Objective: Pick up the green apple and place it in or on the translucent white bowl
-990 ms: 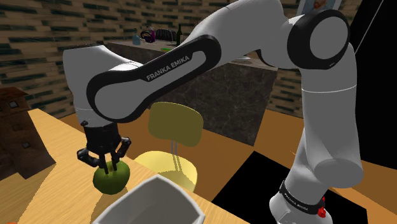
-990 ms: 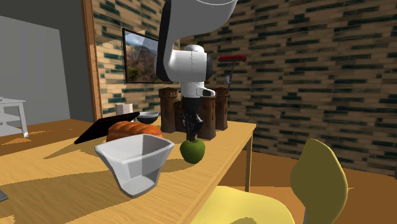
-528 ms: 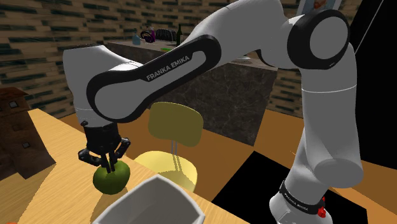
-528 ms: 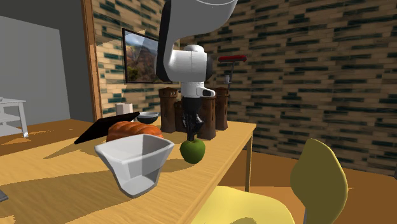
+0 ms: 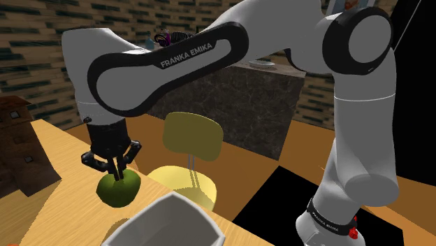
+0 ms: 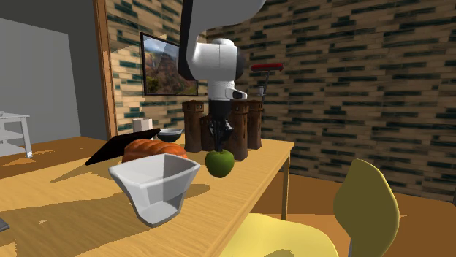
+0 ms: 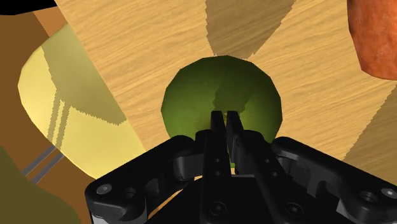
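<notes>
The green apple (image 5: 117, 187) (image 6: 219, 163) (image 7: 191, 102) hangs just above the wooden table (image 5: 63, 150) (image 6: 252, 179), near its edge by the chair. My gripper (image 5: 117, 174) (image 6: 220, 149) (image 7: 222, 118) comes straight down on it, fingers almost together, shut on the stem at the apple's top. The white, squarish bowl (image 5: 168, 222) (image 6: 156, 186) stands on the table a short way from the apple, toward the shoulder view's bottom, apart from both apple and gripper.
A yellow chair (image 5: 192, 140) (image 6: 369, 208) (image 7: 70, 114) stands beside the table edge. An orange-brown loaf (image 6: 153, 151) (image 7: 375, 32), a black tray (image 6: 109, 151), a small dark bowl (image 6: 169, 134) and a dark wooden block (image 6: 197, 124) (image 5: 14, 140) lie beyond the apple.
The fingers have closed on the stem and the hand has risen, lifting the apple off the table and a little toward the shoulder view's left.
</notes>
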